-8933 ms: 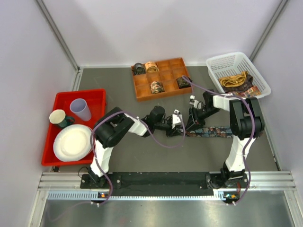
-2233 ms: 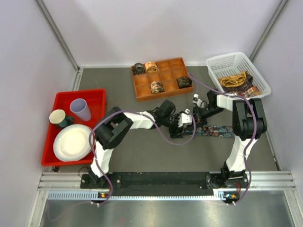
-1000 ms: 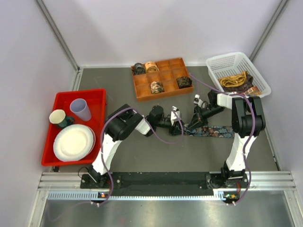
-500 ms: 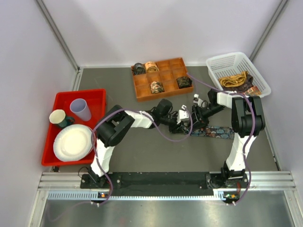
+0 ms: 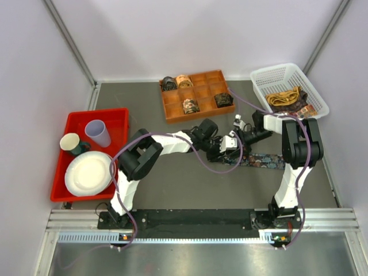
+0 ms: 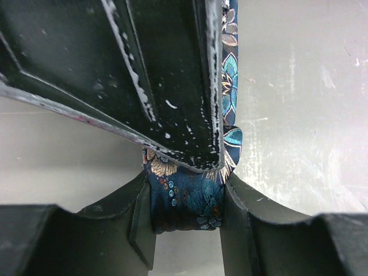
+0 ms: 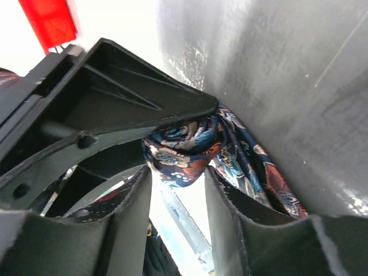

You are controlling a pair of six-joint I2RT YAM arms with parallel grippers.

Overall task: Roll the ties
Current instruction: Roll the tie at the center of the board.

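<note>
The left gripper (image 6: 185,198) is clamped on the tie (image 6: 190,214) — its dark floral rolled end sits squarely between the jaws, touching both, and the flat length runs away beyond the tips. The right gripper (image 7: 178,179) faces it from just past those tips. A bunched fold lies between its half-parted jaws, right at their ends — whether they pinch it, I cannot tell.

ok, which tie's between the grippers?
The blue floral tie on the table, part coiled, tail flat; the rest are coils in the tray or heaped in the basket.
</note>
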